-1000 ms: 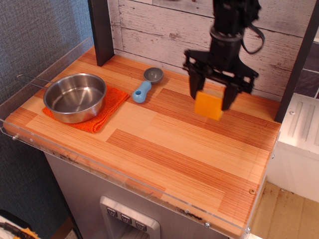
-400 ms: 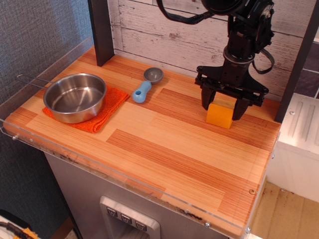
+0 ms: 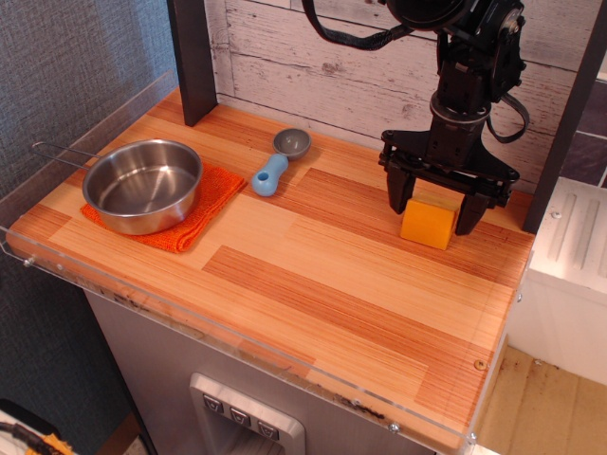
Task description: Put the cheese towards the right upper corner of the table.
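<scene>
now pincer (image 3: 432, 207) wide astride cheese (image 3: 428, 223) on table (image 3: 313, 284)

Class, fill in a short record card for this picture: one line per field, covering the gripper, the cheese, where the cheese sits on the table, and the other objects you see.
gripper: black gripper, fingers on either side of the cheese; contact cannot be told
cheese: yellow-orange block, apparently resting on the table
cheese location: far right part of the table, near the back wall
bowl: steel bowl at the left, on the cloth
cloth: orange cloth under the bowl
scoop: blue-handled scoop, centre back, lying on the wood
</scene>
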Tool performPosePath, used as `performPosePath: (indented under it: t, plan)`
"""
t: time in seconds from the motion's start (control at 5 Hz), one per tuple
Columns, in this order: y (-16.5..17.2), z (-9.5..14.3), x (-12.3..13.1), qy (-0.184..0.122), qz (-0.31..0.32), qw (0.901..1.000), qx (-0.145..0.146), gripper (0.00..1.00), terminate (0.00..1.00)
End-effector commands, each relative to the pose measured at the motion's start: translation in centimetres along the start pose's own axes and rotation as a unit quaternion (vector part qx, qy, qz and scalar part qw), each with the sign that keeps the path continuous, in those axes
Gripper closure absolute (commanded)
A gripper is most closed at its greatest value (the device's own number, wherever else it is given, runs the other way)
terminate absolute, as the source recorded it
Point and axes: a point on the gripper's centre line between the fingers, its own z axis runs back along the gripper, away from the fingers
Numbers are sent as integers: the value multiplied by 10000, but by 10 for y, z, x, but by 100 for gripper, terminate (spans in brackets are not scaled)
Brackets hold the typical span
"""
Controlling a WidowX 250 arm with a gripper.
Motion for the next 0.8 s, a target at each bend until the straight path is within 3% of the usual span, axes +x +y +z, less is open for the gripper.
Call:
performPosePath:
  t: [0.0,0.2,0.4,0.6]
  plan:
    - [32,96,-10,-942,-30,9950,-340,0,0]
    - [71,123,-47,-812,26,9961,-355,0,0]
    - [102,119,-74,-689,185,9973,-164,0,0]
    - [110,104,-77,-313,67,9995,-13,0,0]
